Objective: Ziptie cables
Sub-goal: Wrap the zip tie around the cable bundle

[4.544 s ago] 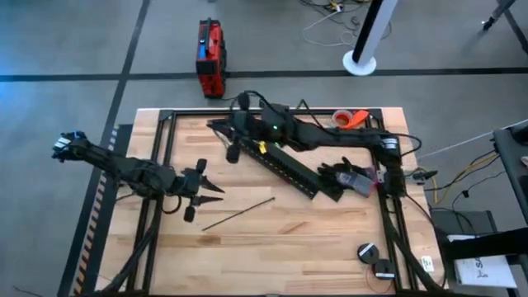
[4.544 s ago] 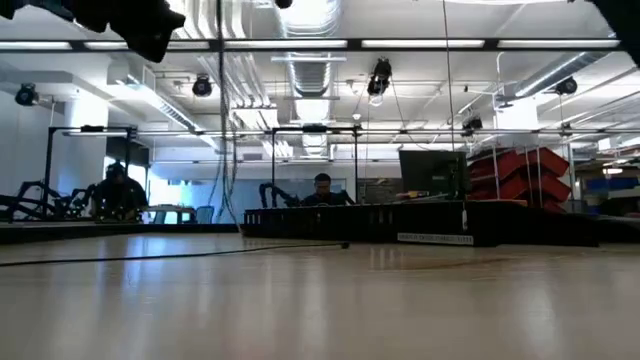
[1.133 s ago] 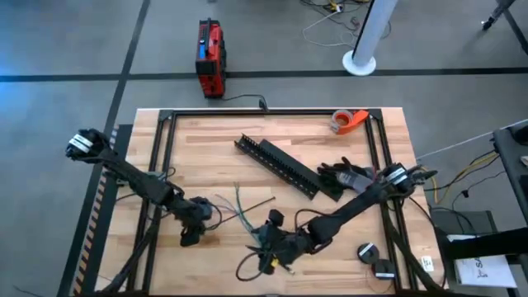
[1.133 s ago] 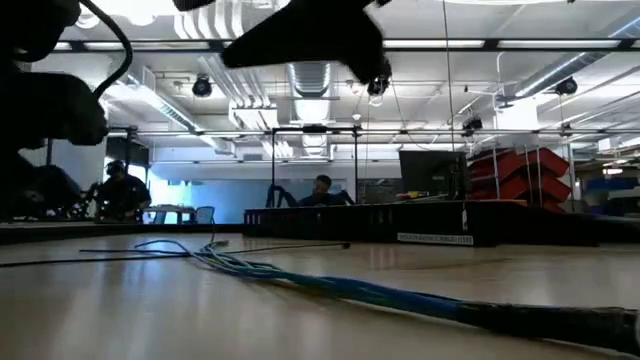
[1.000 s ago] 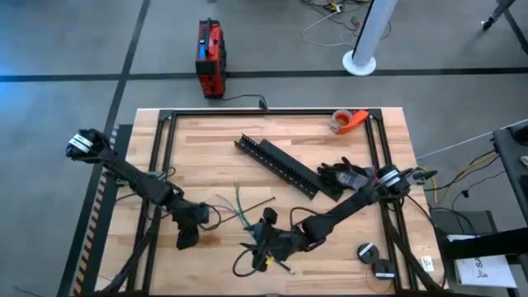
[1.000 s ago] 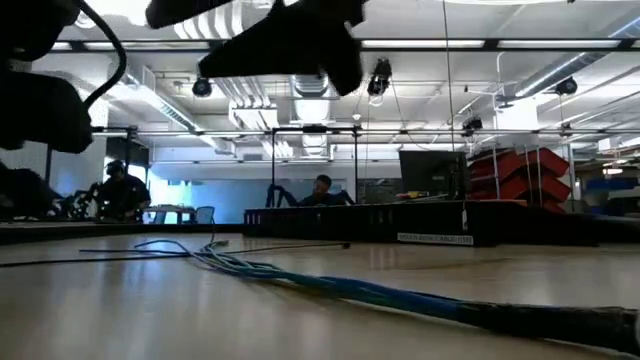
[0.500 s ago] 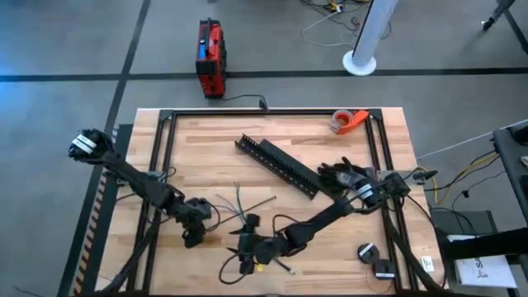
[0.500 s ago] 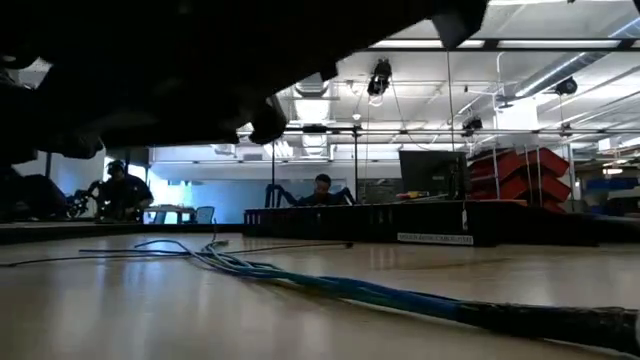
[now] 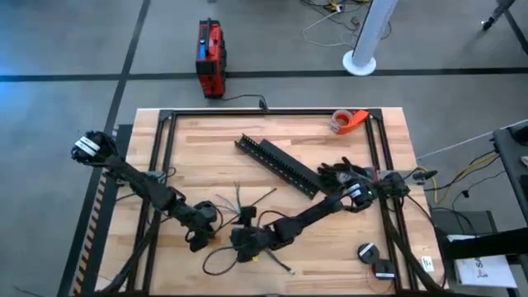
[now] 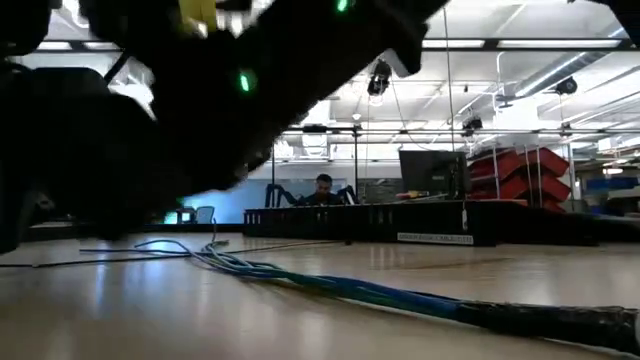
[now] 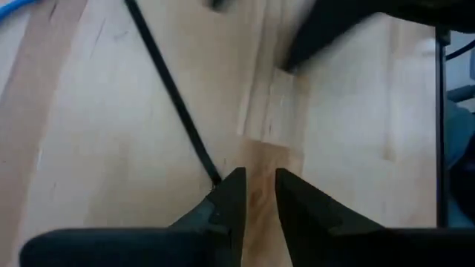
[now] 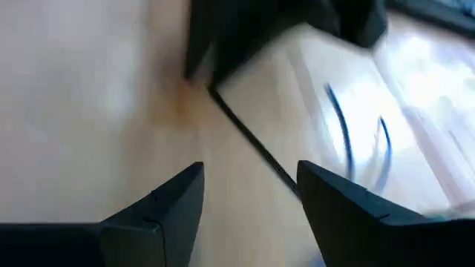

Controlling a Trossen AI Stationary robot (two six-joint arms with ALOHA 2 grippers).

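Here the left gripper (image 11: 256,194) hangs low over the front-left of the table (image 9: 330,247), its fingers (image 11: 228,199) parted by only a narrow gap with nothing between them; a thin black strip (image 11: 174,100) runs up to one fingertip. Just beside it, the right gripper (image 12: 249,189) is spread wide and holds nothing, hovering close above the wood. The cables (image 9: 233,205) lie loose on the table between and just behind the two grippers, trailing toward the slotted rails (image 9: 280,165)

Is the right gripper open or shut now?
Open. In the right wrist view the right gripper has its two dark fingers wide apart, with bare table between them.
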